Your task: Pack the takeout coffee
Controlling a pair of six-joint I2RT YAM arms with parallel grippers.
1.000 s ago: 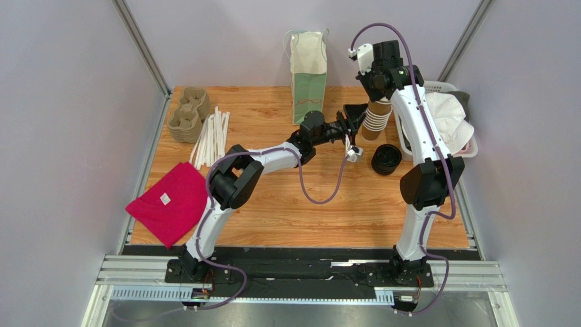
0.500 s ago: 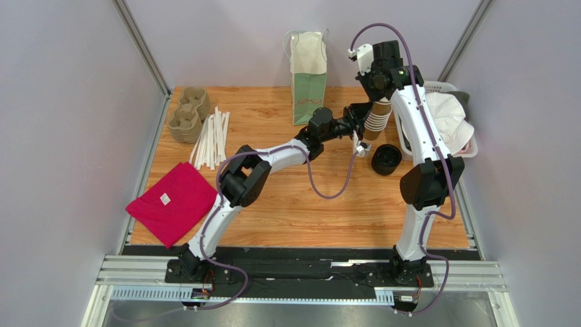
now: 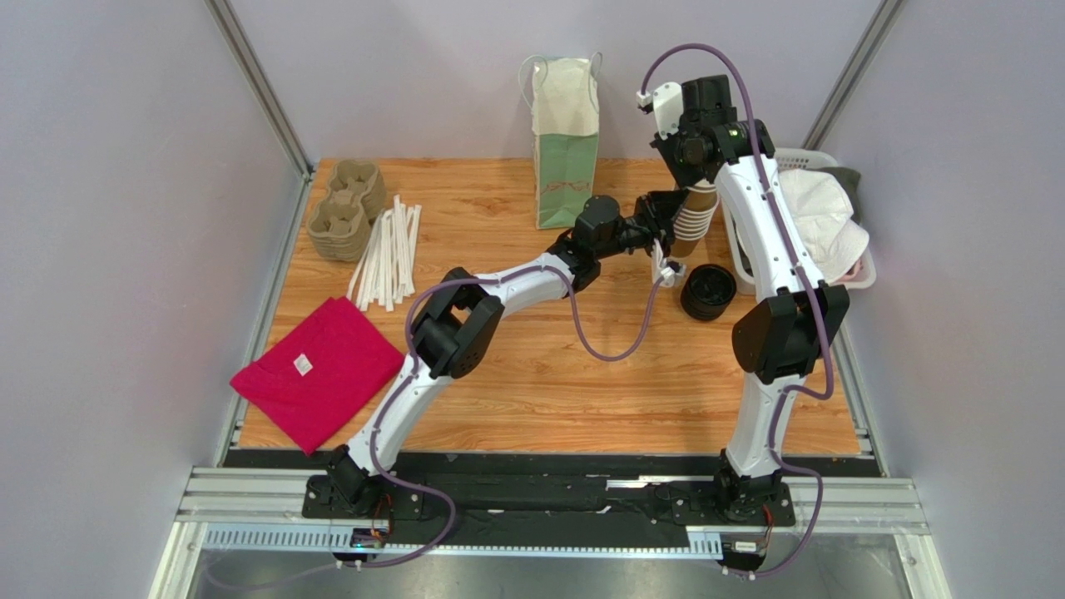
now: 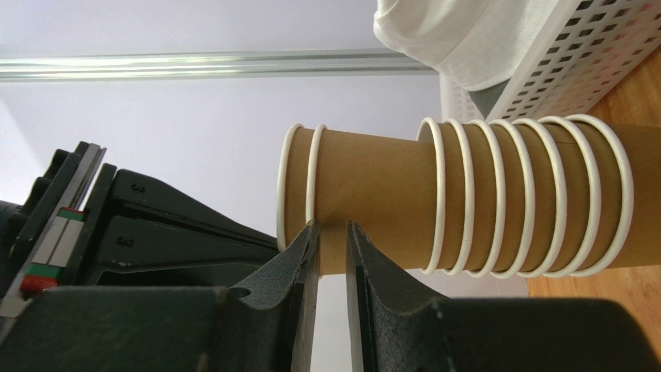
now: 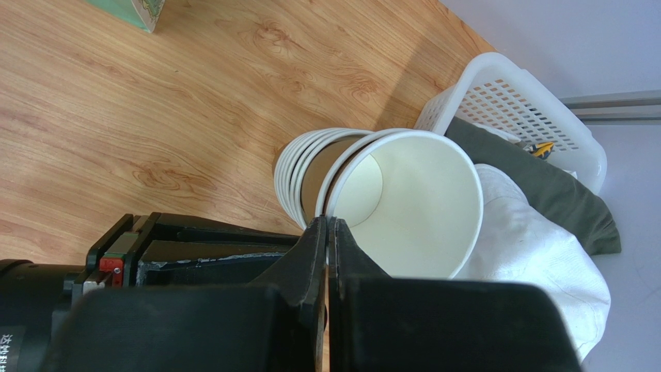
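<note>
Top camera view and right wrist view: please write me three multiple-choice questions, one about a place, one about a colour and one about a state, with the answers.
1. Where on the table does the pink cloth lie?
A) near left corner
B) far right corner
C) centre

2. What colour is the basket?
A) black
B) white
C) red

3. The right hand is:
A) wide open
B) shut on the pink cloth
C) shut on the rim of the top cup

Answers:
1 A, the top view shows it at the near left.
2 B, its perforated wall is white.
3 C, the wrist view shows it pinching the rim.
</note>
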